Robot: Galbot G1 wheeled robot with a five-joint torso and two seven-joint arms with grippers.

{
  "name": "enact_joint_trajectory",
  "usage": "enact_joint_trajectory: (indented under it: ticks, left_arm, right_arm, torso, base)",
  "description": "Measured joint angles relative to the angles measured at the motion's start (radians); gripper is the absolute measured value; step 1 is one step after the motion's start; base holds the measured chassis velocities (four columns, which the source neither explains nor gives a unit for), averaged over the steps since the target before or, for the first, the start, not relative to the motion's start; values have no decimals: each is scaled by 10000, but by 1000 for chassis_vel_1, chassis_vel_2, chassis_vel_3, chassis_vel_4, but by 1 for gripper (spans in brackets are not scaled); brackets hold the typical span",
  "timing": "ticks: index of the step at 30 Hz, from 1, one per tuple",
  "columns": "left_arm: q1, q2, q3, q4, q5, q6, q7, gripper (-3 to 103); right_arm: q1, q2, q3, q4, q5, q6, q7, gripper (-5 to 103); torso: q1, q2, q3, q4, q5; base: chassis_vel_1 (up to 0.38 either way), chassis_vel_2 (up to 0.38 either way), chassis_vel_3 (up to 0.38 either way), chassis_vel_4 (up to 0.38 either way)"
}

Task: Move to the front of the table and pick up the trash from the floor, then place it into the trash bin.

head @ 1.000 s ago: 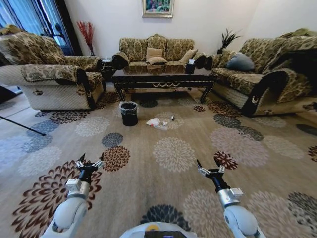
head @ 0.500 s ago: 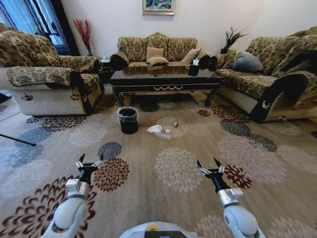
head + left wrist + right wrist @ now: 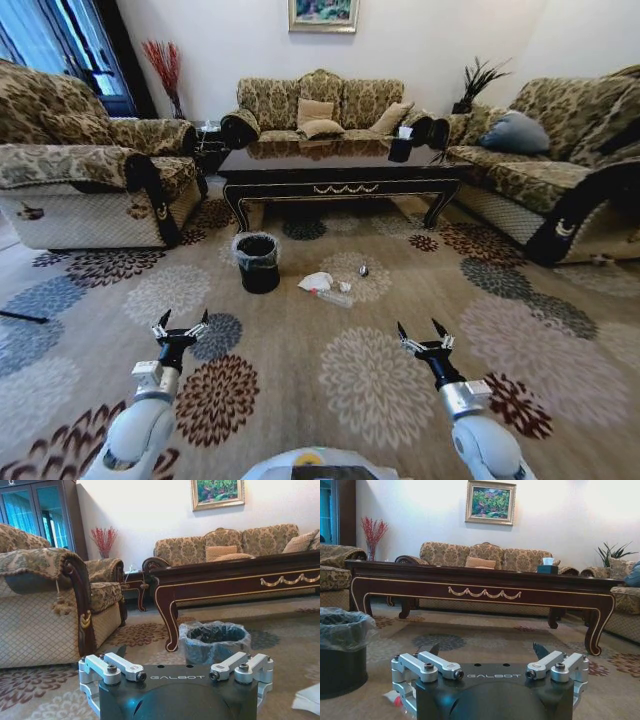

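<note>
1. Trash lies on the floor (image 3: 300,350) in front of the coffee table (image 3: 335,165), just right of the trash bin (image 3: 258,262): a crumpled white paper wad (image 3: 316,282), a clear plastic bottle (image 3: 332,297) touching it, and a tiny scrap (image 3: 363,270) a little farther right.
2. Left hand (image 3: 181,329) hangs low over the carpet, well short of the bin, fingers spread and holding nothing.
3. Right hand (image 3: 425,340) hovers likewise, open and empty, well short of the trash.
4. Risk: the bin stands near the table's left front leg and just beside the litter; an approach drifting left could nudge or tip it, and its loose plastic liner could snag a finger.
5. Risk: the bottle looks likely to roll if it is grasped off centre, and the small scrap may be hard to pinch from carpet pile.
6. Around: an armchair (image 3: 90,180) left of the table, a sofa (image 3: 320,105) behind it, another sofa (image 3: 560,170) to its right. Nothing stands between the robot and the trash.
</note>
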Motion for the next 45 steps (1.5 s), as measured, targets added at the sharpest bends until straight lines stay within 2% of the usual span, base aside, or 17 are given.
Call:
enact_joint_trajectory:
  ticks: [28,33,38,39,42,43,44,45]
  left_arm:
    - [-87,44,-196,126,-6,464,-168,100]
    - [-202,149,-232,88,-99,947,-451,100]
    - [-620,491,-54,-121,-838,2044,-982,100]
    - [-620,491,-54,-121,-838,2044,-982,100]
    - [-992,768,170,-215,-1403,2968,-1310,100]
    - [-1168,908,290,-273,-1786,3514,-1493,100]
    - [-1168,908,290,-273,-1786,3514,-1493,100]
    - [-1360,1050,394,-342,-2253,4128,-1705,100]
  right_arm:
    - [-46,121,-168,-45,-294,-15,50,100]
    - [-52,137,-229,-79,-325,-14,91,100]
    - [-113,150,-274,-89,-444,14,95,100]
    - [-113,150,-274,-89,-444,14,95,100]
    - [-185,174,-263,-90,-509,45,96,100]
    - [-214,191,-248,-93,-541,57,96,100]
    - [-214,191,-248,-93,-541,57,96,100]
    - [-235,200,-234,-102,-576,77,96,100]
  torso:
    - [0,1,5,2,-2]
    - [2,1,9,3,3]
    - [2,1,7,1,1]
    - [2,1,7,1,1]
    - [-1,3,3,1,0]
    - [-1,3,3,1,1]
    - [-1,3,3,1,1]
    - [-1,4,3,0,-1]
  base:
    - [-259,257,259,-257]
    - [-223,216,211,-218]
    - [-81,67,66,-75]
    - [0,0,0,0]
    - [24,-40,-41,28]
    - [0,0,0,0]
    - [0,0,0,0]
    - [0,0,0,0]
